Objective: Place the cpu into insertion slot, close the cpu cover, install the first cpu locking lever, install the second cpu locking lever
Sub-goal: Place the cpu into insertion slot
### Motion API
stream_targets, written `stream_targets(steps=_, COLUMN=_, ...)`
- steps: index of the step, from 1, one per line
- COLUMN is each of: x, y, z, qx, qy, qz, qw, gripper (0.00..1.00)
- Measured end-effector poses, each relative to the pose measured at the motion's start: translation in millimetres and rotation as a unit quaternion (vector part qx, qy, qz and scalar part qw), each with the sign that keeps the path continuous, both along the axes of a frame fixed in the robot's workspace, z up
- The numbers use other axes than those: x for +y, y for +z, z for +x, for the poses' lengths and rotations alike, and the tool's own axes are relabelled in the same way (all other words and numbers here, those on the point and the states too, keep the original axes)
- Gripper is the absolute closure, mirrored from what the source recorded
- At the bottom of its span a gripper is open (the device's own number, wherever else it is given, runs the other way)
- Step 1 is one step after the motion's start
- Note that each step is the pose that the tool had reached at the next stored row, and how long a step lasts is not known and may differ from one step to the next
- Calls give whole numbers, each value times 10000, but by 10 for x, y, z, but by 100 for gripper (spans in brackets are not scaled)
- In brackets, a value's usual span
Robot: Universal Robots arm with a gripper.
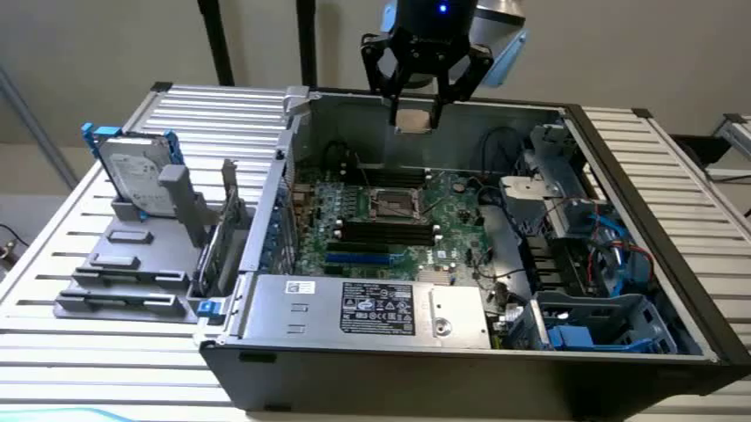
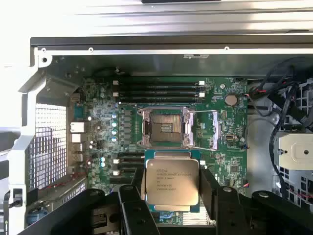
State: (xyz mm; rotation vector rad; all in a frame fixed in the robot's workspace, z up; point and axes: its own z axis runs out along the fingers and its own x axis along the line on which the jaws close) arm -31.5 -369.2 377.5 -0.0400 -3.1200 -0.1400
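Gripper: black two-fingered gripper [image 1: 416, 112], jaws closed on the edges of the flat, pale silvery square cpu [image 2: 170, 181], held level for seating.
Slot: small square black insertion slot [image 2: 165, 128], uncovered, well below and nearer.

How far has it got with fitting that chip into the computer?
Done: nothing is fitted yet. The slot lies empty, and the cover looks swung open beside it.
In hand: the gripper holds the cpu above the open case, apart from the board.
Left: seating the cpu, closing the cover and setting both levers.
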Motion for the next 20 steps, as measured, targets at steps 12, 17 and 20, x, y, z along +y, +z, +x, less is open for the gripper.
stream_targets(steps=12, x=1, y=-1, z=0, qx=0, qy=0, qz=-1, qw=10000, gripper=46)
stream_targets(steps=17, x=75, y=-47, z=14, qx=2, qy=0, qz=-42, qw=10000, gripper=46)
stream_targets(steps=20, x=157, y=-86, z=30, qx=4, qy=0, qz=-68, qw=10000, gripper=46)
